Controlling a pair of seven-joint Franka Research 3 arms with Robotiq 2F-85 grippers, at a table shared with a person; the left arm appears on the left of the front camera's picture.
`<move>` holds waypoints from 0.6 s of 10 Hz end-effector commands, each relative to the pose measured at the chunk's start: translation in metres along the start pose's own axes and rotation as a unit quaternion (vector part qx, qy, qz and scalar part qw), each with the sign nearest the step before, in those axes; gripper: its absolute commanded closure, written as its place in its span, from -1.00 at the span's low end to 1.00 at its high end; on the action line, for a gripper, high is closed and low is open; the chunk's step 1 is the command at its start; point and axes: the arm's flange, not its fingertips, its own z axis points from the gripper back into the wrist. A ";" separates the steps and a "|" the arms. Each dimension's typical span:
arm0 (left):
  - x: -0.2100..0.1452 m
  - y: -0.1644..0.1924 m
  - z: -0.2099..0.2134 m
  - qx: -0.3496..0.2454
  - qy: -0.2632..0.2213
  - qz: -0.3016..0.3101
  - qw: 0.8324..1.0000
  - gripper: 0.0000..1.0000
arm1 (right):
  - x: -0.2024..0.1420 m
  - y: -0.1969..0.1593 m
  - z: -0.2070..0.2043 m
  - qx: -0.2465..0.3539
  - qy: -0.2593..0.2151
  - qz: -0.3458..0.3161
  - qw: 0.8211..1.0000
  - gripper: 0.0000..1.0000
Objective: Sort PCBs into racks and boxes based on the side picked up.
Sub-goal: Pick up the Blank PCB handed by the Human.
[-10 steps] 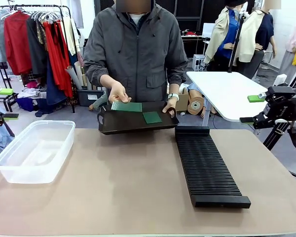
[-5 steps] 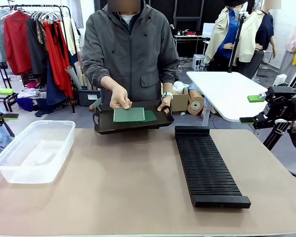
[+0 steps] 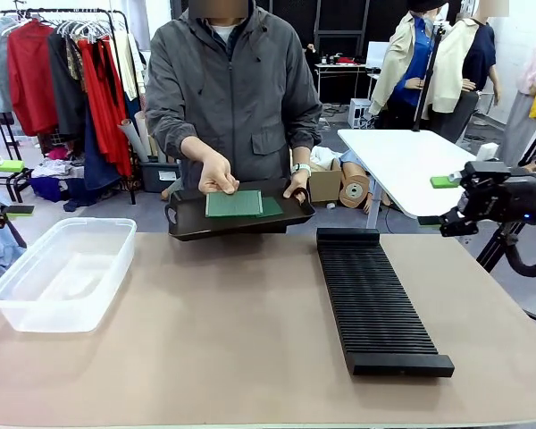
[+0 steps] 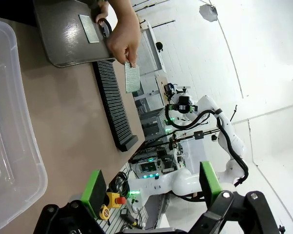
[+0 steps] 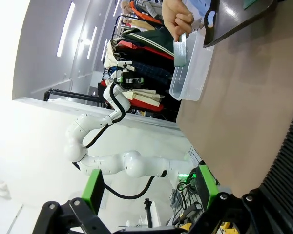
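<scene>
Left gripper (image 3: 13,189): at the far left, off the table's edge and beyond the tub; fingers spread wide, nothing between the green pads
Right gripper (image 3: 439,201): at the far right, raised above the table (image 3: 205,349) near the rack's far end; fingers spread wide, gripping nothing
Held PCB (image 3: 233,204): pinched at its upper edge by the person's hand (image 3: 216,173); hangs over the tray with its lighter green face toward the robot; the wrist views show it dangling on edge from the fingertips
Second PCB (image 3: 273,208): darker green; lies flat on the tray, partly behind the held PCB
Tray (image 3: 188,228): dark, with handles, at the table's far edge in front of the person; the person's other hand (image 3: 296,186) grips the handle on the rack's side; whether it rests on the table or is held just above it, I cannot tell
Rack (image 3: 375,299): long, low, black, ribbed; lies on the table right of the middle, running from the far edge toward the robot; its far end is just beside the tray
Tub (image 3: 45,313): clear plastic; stands on the table's left side, well apart from the rack
</scene>
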 end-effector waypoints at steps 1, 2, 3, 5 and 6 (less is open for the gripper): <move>-0.002 -0.001 0.001 -0.003 -0.001 0.003 1.000 -1.00 | 0.036 -0.002 -0.010 0.007 0.011 0.019 1.000 -1.00; -0.002 -0.001 0.001 -0.003 -0.001 0.003 1.000 -1.00 | 0.051 -0.006 -0.013 0.000 0.018 0.016 1.000 -1.00; -0.002 -0.001 0.001 -0.003 -0.001 0.003 1.000 -1.00 | 0.067 -0.010 -0.017 -0.007 0.029 0.016 0.999 -1.00; -0.002 -0.001 0.001 -0.003 -0.001 0.003 1.000 -1.00 | 0.095 -0.025 -0.027 -0.004 0.040 -0.007 0.999 -1.00; -0.002 -0.001 0.001 -0.003 -0.001 0.003 1.000 -1.00 | 0.106 -0.037 -0.035 0.009 0.045 -0.019 0.999 -1.00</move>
